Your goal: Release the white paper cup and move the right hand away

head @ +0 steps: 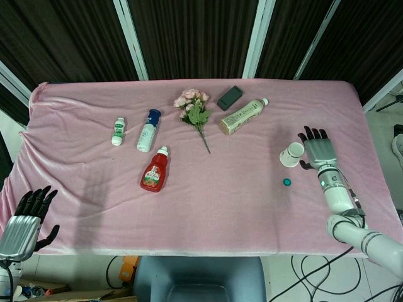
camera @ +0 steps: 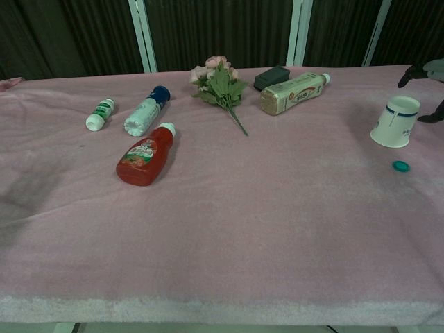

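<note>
The white paper cup (head: 291, 155) (camera: 395, 122) stands on the pink cloth at the right, its wider end down and a blue band near its top. My right hand (head: 318, 151) is just to the right of it with its fingers spread and nothing in them. A small gap shows between the cup and the dark fingertips (camera: 434, 118); in the chest view only those tips reach in at the right edge. My left hand (head: 25, 220) hangs off the table's near left corner, fingers apart and holding nothing.
A small teal cap (head: 287, 182) lies just in front of the cup. Further left lie a ketchup bottle (head: 155, 170), two white bottles (head: 148, 130), a flower bunch (head: 195, 112), a tea bottle (head: 242, 116) and a dark case (head: 230, 97).
</note>
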You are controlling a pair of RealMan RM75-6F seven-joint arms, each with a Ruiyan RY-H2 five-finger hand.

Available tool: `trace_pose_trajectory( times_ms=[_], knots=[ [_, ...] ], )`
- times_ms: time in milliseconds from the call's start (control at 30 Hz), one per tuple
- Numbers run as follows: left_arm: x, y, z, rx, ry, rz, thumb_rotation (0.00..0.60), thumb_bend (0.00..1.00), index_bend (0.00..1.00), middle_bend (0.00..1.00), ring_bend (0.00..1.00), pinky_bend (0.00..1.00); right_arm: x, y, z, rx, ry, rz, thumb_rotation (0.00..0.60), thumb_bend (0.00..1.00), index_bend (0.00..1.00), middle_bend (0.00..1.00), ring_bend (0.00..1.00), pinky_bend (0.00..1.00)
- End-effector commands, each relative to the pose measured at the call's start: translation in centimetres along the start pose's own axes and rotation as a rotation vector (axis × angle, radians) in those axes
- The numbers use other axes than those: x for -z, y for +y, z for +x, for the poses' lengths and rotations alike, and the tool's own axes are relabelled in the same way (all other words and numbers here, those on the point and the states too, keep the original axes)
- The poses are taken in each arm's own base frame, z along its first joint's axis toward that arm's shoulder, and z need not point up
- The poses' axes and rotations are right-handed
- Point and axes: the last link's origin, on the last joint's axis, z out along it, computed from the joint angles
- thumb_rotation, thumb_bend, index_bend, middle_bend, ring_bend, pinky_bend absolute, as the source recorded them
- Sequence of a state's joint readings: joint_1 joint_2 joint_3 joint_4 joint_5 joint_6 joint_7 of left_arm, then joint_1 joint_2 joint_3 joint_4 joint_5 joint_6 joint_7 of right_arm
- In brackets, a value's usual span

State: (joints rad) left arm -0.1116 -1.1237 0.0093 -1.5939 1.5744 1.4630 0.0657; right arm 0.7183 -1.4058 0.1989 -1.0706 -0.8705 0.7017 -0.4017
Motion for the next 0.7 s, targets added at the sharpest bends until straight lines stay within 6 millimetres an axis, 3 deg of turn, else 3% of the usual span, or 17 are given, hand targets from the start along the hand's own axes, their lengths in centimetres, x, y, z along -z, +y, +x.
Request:
trace_pose_trajectory(
  times_ms=[33,367,700],
  knots=[
    [0.0,0.0,0.0,0.000,0.000,0.001,0.600,0.37,0.00,0.00,0.00,0.04,0.0,0.0,0.0,0.001,-0.001,0.000,0.600,0.45,0.29,0.11,0.00,0.00],
    [0.2,-0.1,0.0,-0.002,0.004,0.002,0.600,0.37,0.00,0.00,0.00,0.04,-0.3,-0.5,-0.2,-0.008,-0.008,0.005,0.600,0.46,0.29,0.11,0.00,0.00],
    [0.1,-0.2,0.1,-0.001,0.002,0.000,0.600,0.37,0.00,0.00,0.00,0.04,-1.1,-1.5,-0.5,-0.017,-0.017,0.011,0.600,0.50,0.51,0.13,0.00,0.00]
  ],
)
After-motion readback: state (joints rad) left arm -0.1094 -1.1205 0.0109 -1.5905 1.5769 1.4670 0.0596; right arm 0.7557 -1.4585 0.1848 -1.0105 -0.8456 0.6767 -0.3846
